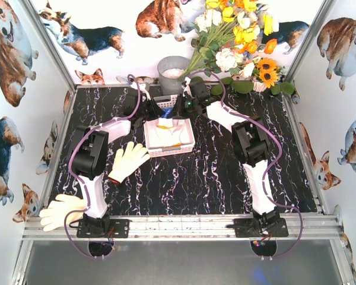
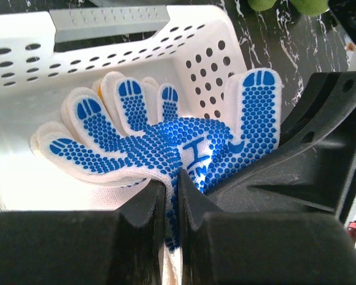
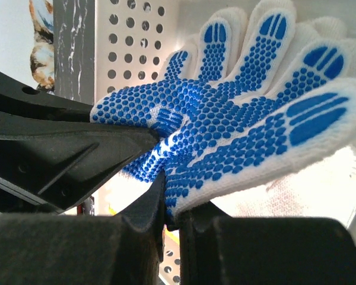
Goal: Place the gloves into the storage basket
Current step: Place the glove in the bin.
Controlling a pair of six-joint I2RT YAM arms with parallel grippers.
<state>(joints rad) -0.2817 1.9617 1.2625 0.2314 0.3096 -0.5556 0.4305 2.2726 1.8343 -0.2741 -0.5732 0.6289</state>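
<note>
the left gripper [image 2: 172, 181] and the right gripper [image 3: 166, 208] both pinch the blue-dotted glove [image 2: 166, 130] tight in the basket [image 2: 216, 68]. best to lay it flat, then open both slowly.

The table [image 1: 213, 178] before me is black, marbled with thin white veins, and it runs back to walls printed with corgis: one wall on my left [image 1: 12, 119], one at the back [image 1: 107, 29], one on my right [image 1: 344, 89]. At the back edge stands a round grey bucket [image 1: 173, 74] with something pale inside that I cannot make out. Just beside it, to my right, a bouquet [image 1: 240, 41] of yellow, white and orange flowers leans in over the table, a sunflower [image 1: 267, 64] low on its right side and round green leaves [image 1: 244, 86] beneath. An aluminium rail [image 1: 184, 225] crosses the near edge.
</note>
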